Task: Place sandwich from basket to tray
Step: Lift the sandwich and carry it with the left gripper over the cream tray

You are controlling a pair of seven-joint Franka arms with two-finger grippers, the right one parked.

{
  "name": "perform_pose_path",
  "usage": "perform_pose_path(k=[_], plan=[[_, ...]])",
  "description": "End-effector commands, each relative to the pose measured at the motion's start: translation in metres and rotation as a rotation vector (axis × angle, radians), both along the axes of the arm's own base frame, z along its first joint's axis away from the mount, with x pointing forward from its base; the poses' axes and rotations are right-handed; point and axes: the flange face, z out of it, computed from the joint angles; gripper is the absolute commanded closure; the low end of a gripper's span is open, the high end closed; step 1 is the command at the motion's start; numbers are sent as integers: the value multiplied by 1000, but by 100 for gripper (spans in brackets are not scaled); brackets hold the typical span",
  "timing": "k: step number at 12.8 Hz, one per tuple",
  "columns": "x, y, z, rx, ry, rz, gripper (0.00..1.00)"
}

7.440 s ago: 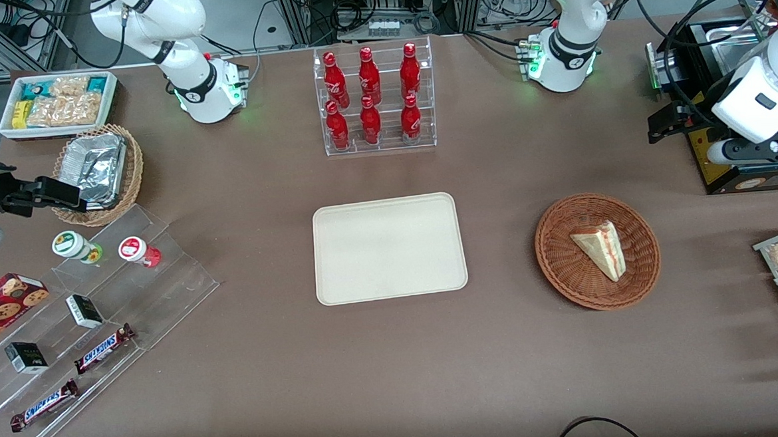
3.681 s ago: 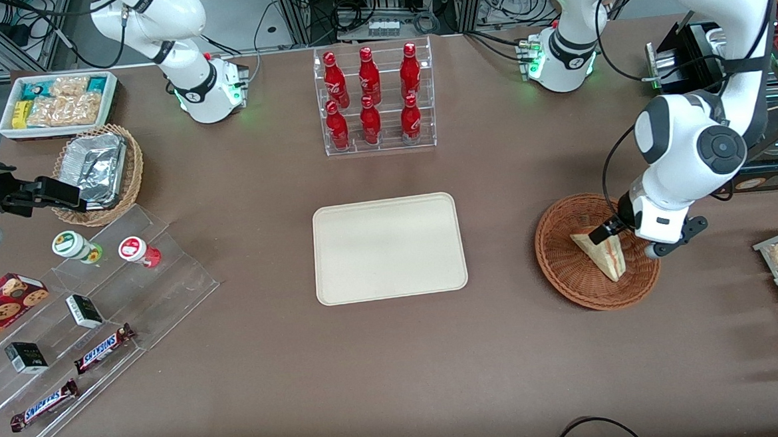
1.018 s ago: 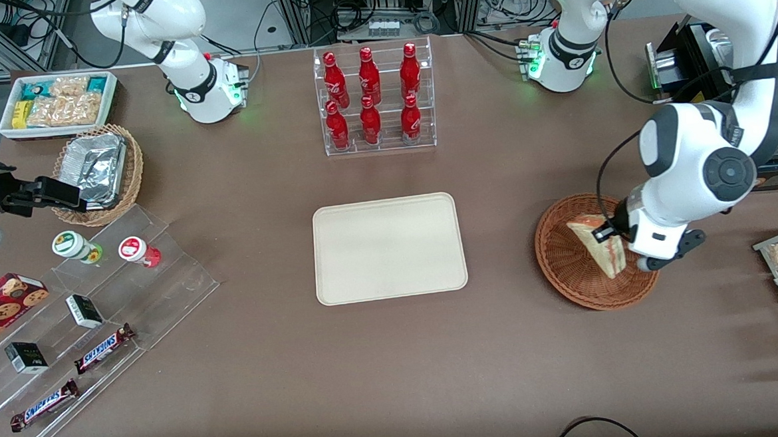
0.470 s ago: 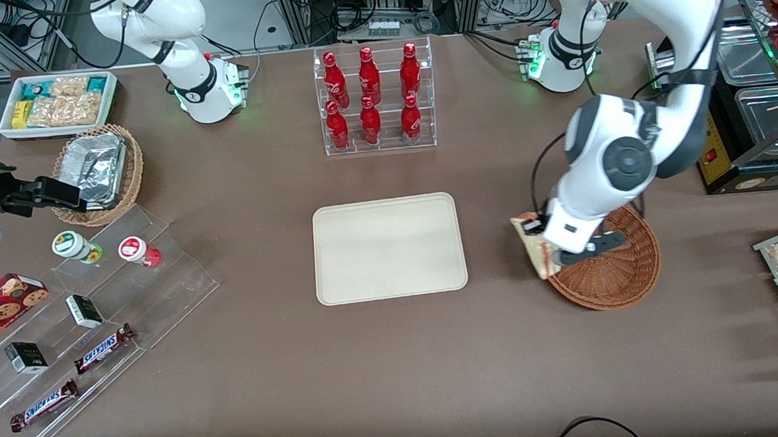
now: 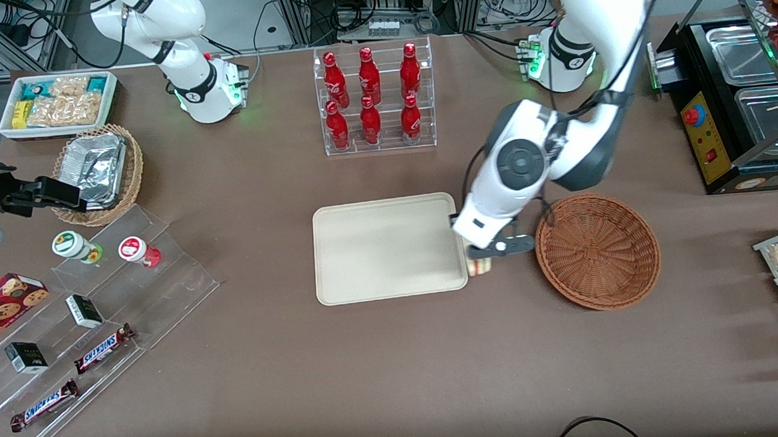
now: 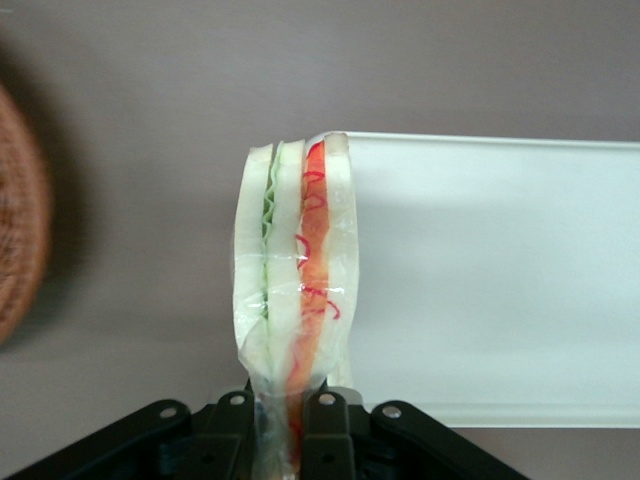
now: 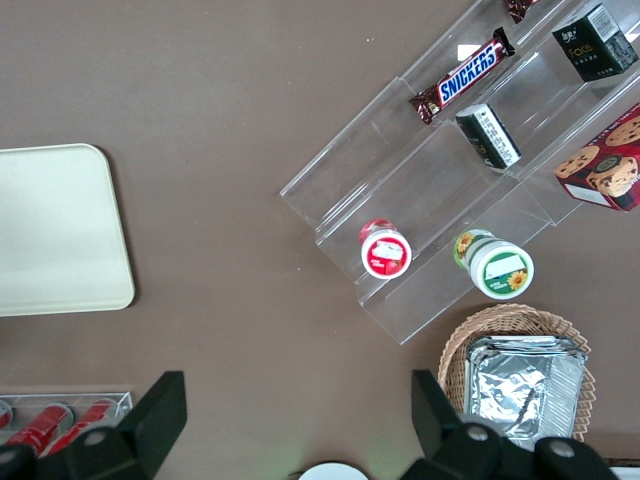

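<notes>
Sandwich [image 6: 293, 300] hangs upright in my gripper [image 6: 283, 420], pinched at its narrow end so the red and green filling faces out and the wedge stays clear of the surface while I carry it. Going left to right in the front view: the tray [image 5: 377, 246] lies bare, its edge right under my load; then my gripper [image 5: 476, 248], clamped on the sandwich [image 5: 479, 268], which hangs over the tray's rim on the side nearest the basket; then the basket [image 5: 597, 251], now empty. I judge the carry nearly done. I need to travel further over the tray's middle before lowering, so the wedge lands fully inside the rim.
</notes>
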Motion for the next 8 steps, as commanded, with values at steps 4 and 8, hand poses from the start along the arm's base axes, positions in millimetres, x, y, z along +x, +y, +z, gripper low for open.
perform_pose_path(k=[4, 8], plan=[[-16, -92, -34, 43, -8, -13, 100], [-27, -130, -63, 55, -9, -59, 100]])
